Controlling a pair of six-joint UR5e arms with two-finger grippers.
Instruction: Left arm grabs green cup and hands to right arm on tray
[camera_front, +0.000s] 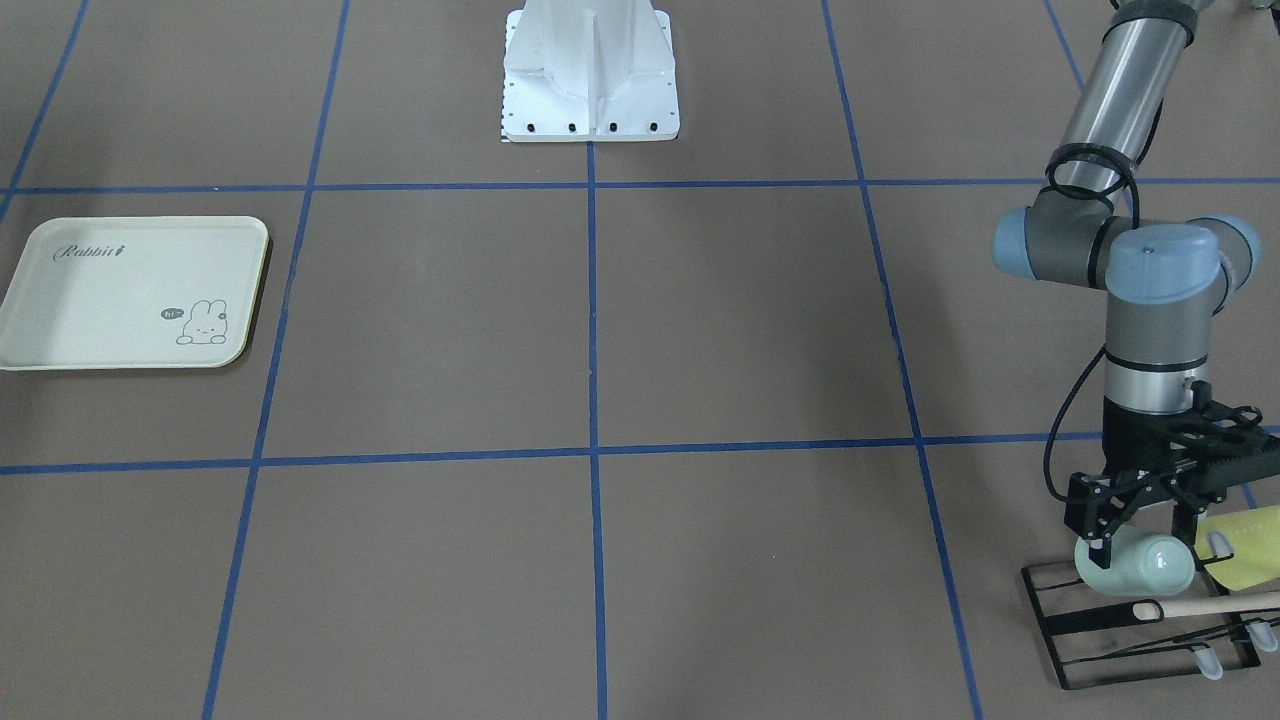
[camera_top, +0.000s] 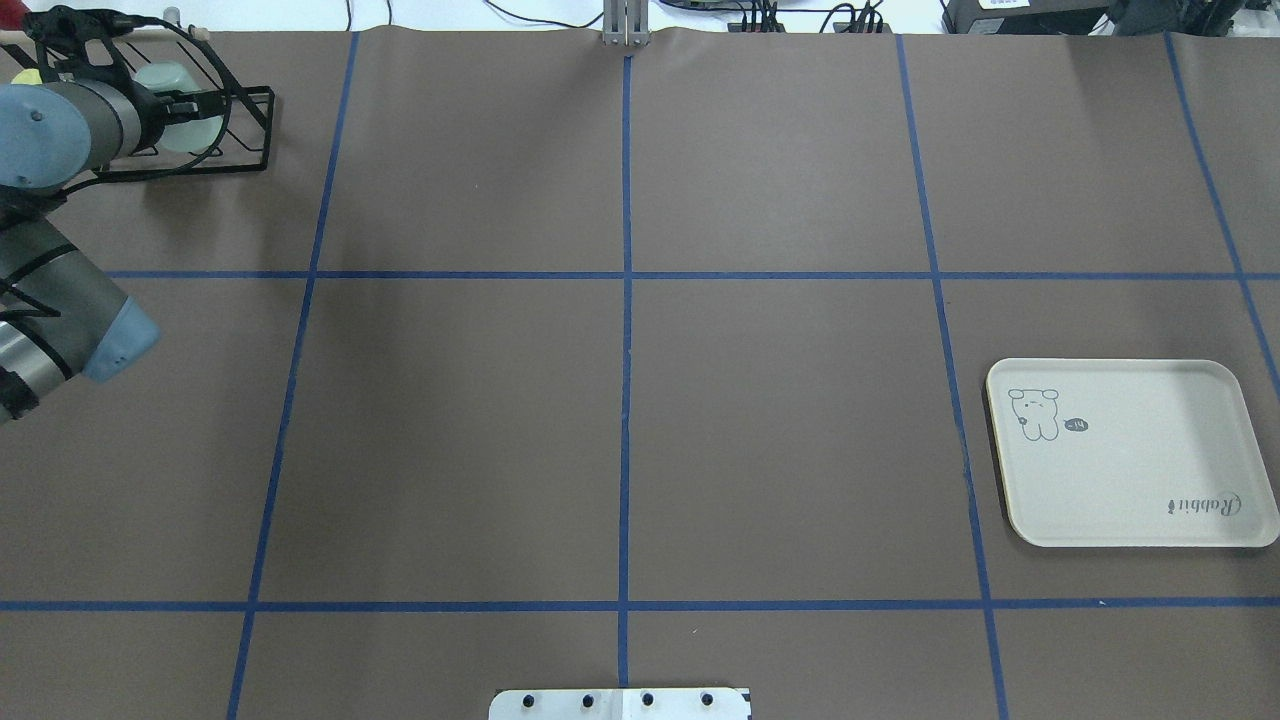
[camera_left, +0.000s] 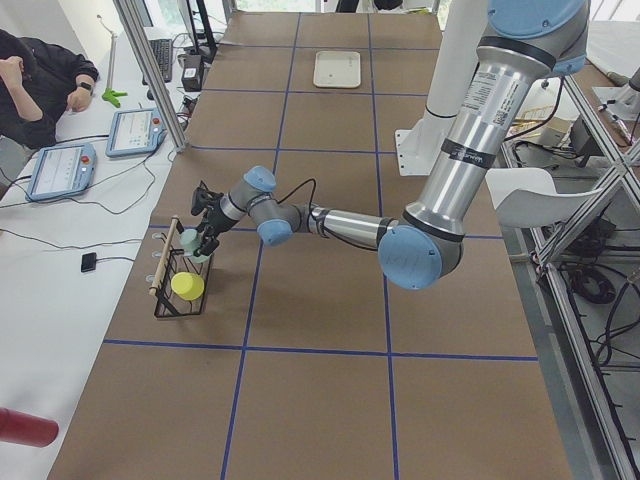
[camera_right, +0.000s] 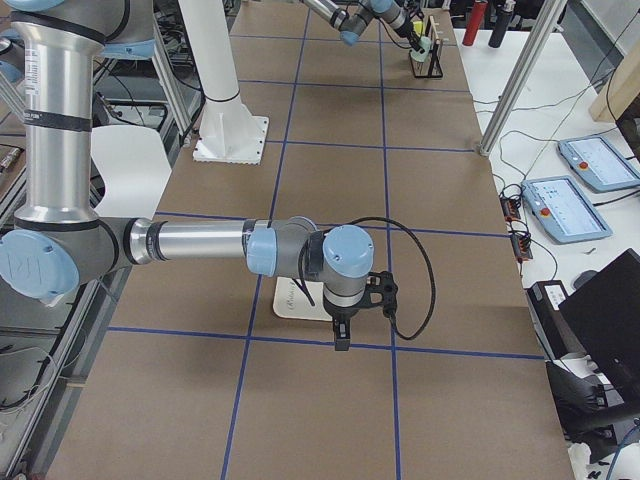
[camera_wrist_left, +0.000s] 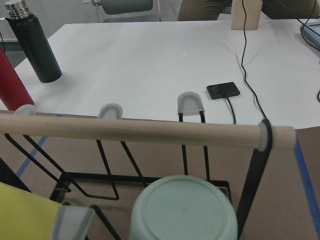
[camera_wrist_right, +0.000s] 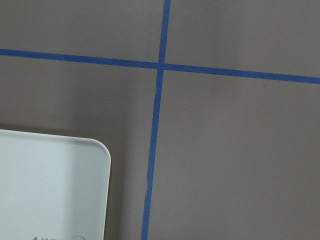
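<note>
The pale mint-green cup rests on a black wire rack at the table's corner on my left side. My left gripper reaches down over it, open, with one finger on each side of the cup. I see no firm grip. The left wrist view shows the cup's round base close below. The cream tray lies flat and bare on the opposite side. My right gripper hangs over the tray's edge; it is open.
A yellow-green cup sits in the same rack beside the green one. A wooden bar runs across the rack's top, just beyond the cup. The white robot base stands at the table's middle edge.
</note>
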